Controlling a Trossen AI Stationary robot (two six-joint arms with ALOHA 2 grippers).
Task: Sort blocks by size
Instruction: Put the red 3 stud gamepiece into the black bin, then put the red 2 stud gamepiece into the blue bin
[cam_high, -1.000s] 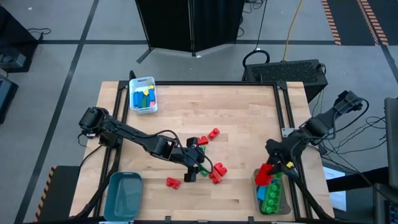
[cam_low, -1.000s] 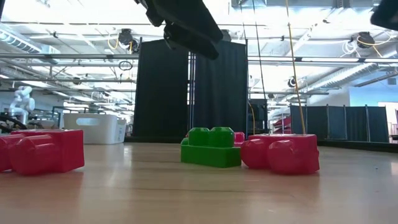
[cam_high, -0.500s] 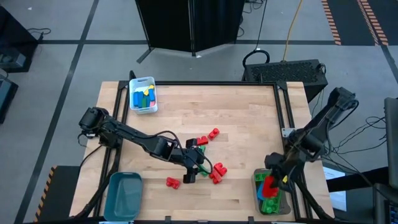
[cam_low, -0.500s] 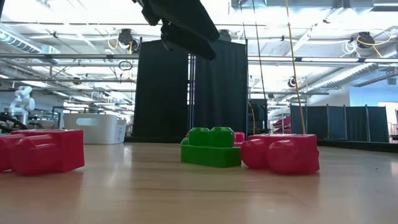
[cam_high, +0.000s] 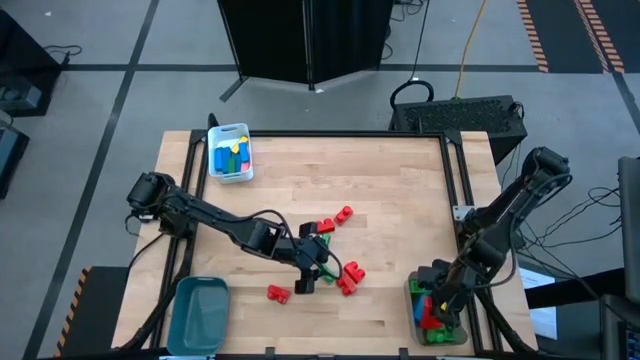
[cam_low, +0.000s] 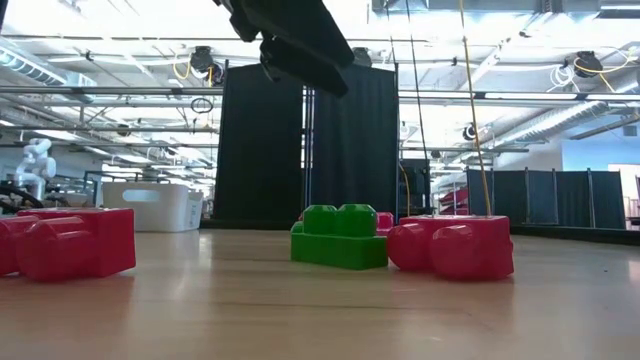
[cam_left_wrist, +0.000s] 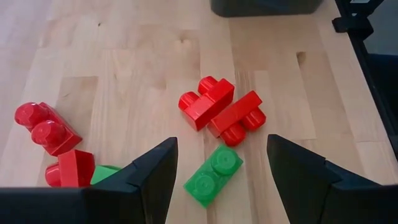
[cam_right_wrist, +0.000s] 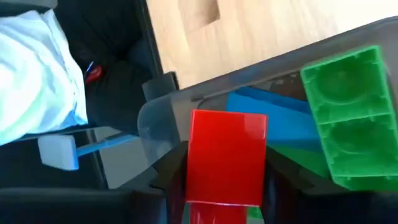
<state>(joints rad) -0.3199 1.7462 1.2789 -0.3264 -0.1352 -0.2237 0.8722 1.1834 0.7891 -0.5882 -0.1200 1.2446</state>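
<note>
Since a second ago the right arm has moved toward the near table edge and lowered its gripper into the clear bin (cam_high: 412, 292) at the near right corner; the left arm has not shifted.

At the far left corner a white bin (cam_high: 231, 152) holds blue, green and yellow blocks (cam_high: 231, 156). At the near left edge lies a teal bin (cam_high: 197, 314).

Over the middle of the table the left gripper (cam_high: 311, 268) hangs with its fingers (cam_left_wrist: 154, 171) partly open and nothing between them. Below the gap lies a small green block (cam_left_wrist: 213, 173), with two red blocks (cam_left_wrist: 222, 110) touching each other just beyond it. A lone red block (cam_high: 278, 293) lies nearer the front edge, and more red blocks (cam_high: 344, 213) lie a little farther back. In the low view the green block (cam_low: 338, 237) sits between red ones, well below the dark gripper (cam_low: 296, 45).

On the right, the right gripper (cam_high: 437, 303) is down inside the clear bin. In its wrist view a red block (cam_right_wrist: 227, 164) sits between the dark fingers (cam_right_wrist: 168, 175), above a blue block (cam_right_wrist: 275, 121) and beside a large green block (cam_right_wrist: 347, 114) in the bin. Whether the fingers are clamped on the red block or have let go, I cannot tell.
</note>
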